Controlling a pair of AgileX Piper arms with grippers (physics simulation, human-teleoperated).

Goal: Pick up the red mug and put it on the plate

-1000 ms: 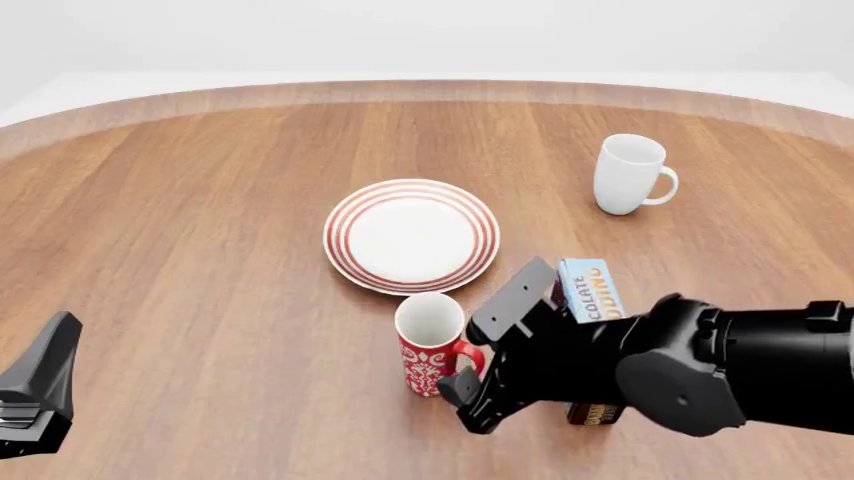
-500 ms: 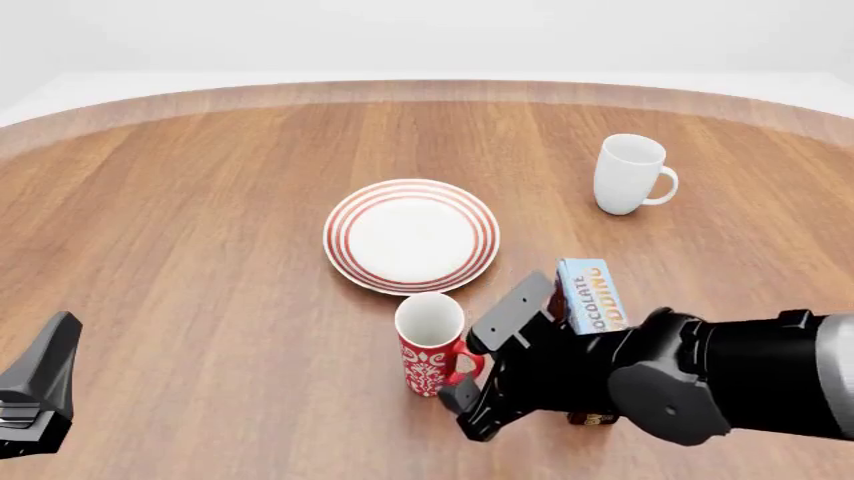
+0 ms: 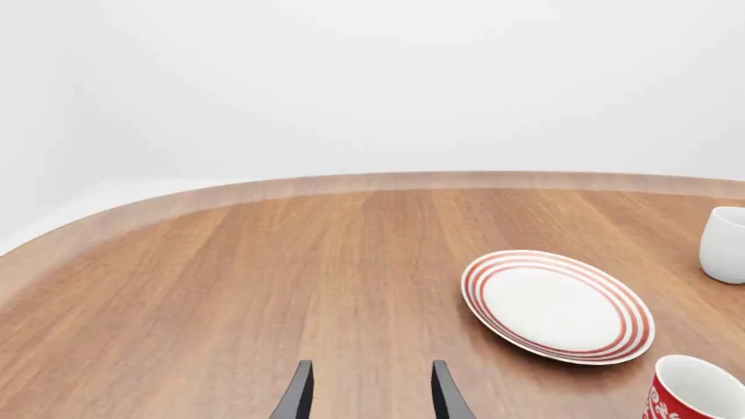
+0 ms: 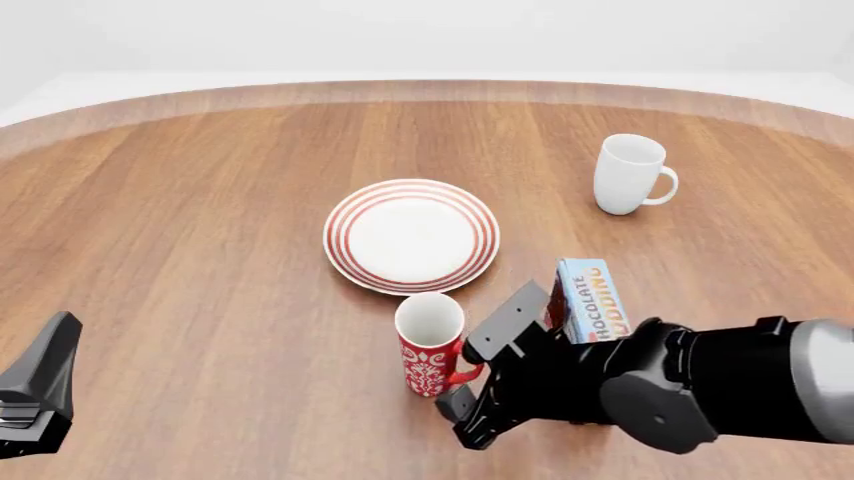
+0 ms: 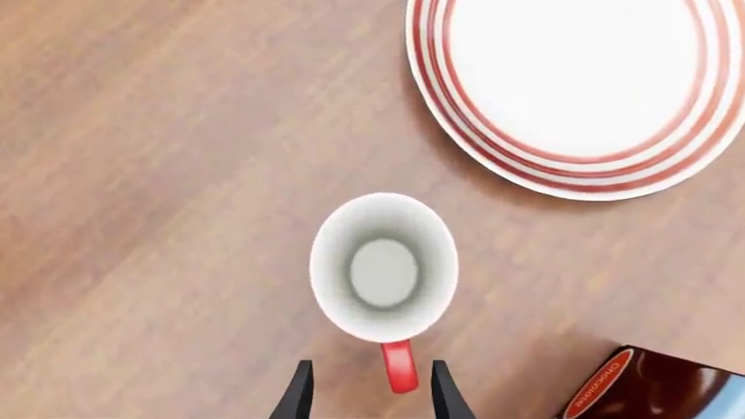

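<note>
The red mug [image 4: 430, 348] stands upright on the table, just in front of the plate [image 4: 342, 236] and apart from it. Its handle points toward my right gripper [image 4: 461, 386]. In the right wrist view the open right gripper [image 5: 370, 377] has a finger on each side of the handle of the red mug [image 5: 385, 266], without gripping it. The plate [image 5: 428, 61] lies beyond the mug. My left gripper [image 3: 369, 400] is open and empty, and sits low at the front left [image 4: 38, 392]. The left wrist view shows the plate [image 3: 480, 288] and the red mug [image 3: 696, 394].
A plain white mug [image 4: 630, 175] stands at the back right and shows in the left wrist view [image 3: 727, 246]. A blue chocolate pudding box [image 4: 591, 300] stands right of the red mug, against my right arm, and shows in the right wrist view [image 5: 652, 393].
My right gripper has shifted slightly nearer and lower beside the red mug's handle. The mug, plate and left arm have not moved.
</note>
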